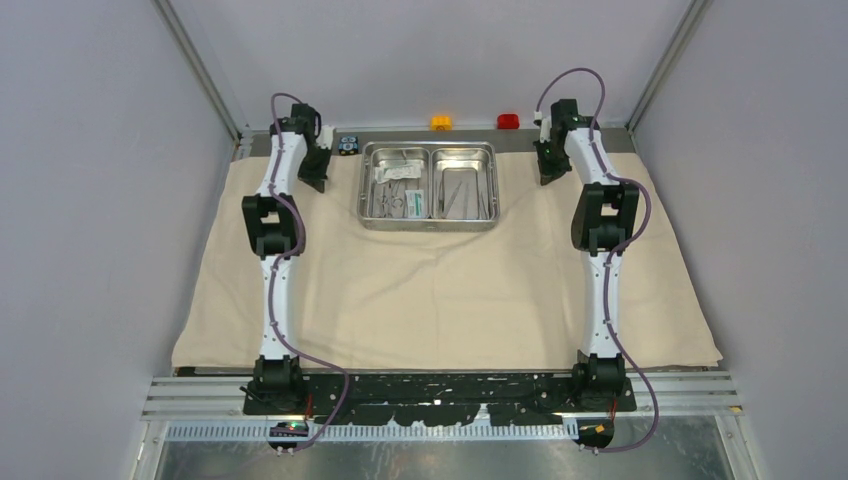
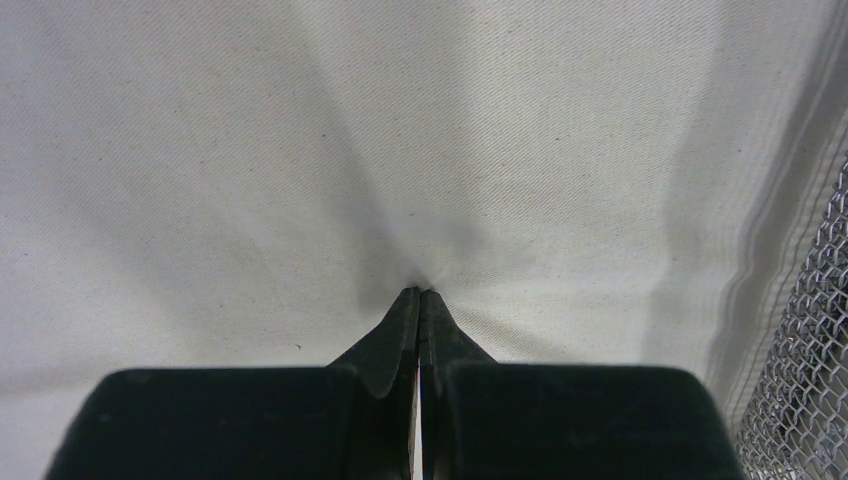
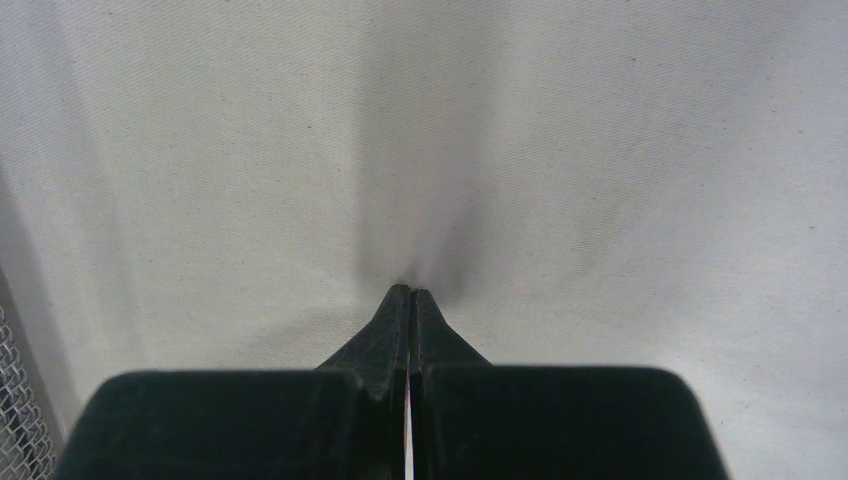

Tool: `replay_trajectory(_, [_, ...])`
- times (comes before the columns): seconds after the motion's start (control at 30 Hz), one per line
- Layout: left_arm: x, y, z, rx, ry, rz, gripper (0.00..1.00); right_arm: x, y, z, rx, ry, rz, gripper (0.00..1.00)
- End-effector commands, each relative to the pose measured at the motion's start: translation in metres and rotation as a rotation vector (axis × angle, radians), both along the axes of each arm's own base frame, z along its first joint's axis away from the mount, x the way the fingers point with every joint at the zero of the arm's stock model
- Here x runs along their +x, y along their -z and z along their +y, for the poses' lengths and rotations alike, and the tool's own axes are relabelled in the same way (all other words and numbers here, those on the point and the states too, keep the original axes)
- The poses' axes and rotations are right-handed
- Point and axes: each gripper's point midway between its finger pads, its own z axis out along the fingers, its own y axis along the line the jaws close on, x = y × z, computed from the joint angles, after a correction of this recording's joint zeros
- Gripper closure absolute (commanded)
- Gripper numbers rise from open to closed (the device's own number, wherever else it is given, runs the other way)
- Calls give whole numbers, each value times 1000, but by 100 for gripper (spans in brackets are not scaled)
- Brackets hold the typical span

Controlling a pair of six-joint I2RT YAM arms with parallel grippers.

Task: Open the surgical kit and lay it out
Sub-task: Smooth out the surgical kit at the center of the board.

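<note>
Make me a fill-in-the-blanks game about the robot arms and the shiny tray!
1. The shiny tray has ___ compartments.
2. The white-and-green packet lies in the tray's ___ compartment.
3. The left hand and the right hand are both ___, each at the beige cloth between the tray and a far corner.

Missing words: two; left; shut.
</note>
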Motion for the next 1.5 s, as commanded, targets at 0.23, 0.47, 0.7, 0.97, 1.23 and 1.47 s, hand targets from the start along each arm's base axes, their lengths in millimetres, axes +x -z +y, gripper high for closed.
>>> replay_trajectory(0.23, [16, 32, 67, 159, -83, -24, 100, 0, 33, -14, -81, 39, 46, 100])
replay_trajectory(0.47, [15, 33, 67, 160, -81, -20, 100, 3, 38, -23, -134, 44, 46, 100])
replay_trajectory(0.7, [16, 32, 66, 160, -78, -25, 100, 13, 35, -30, -169, 53, 26, 100])
replay_trajectory(0.97, [20, 30, 67, 161, -82, -39, 100, 16, 32, -37, -184, 63, 19, 100])
replay_trajectory(1.23, [9, 22, 62, 142, -58, -24, 100, 5, 23, -34, -137, 55, 26, 87])
replay_trajectory(1.47, [5, 1, 76, 174, -61, -47, 73, 5, -14, -50, -74, 99, -37, 53])
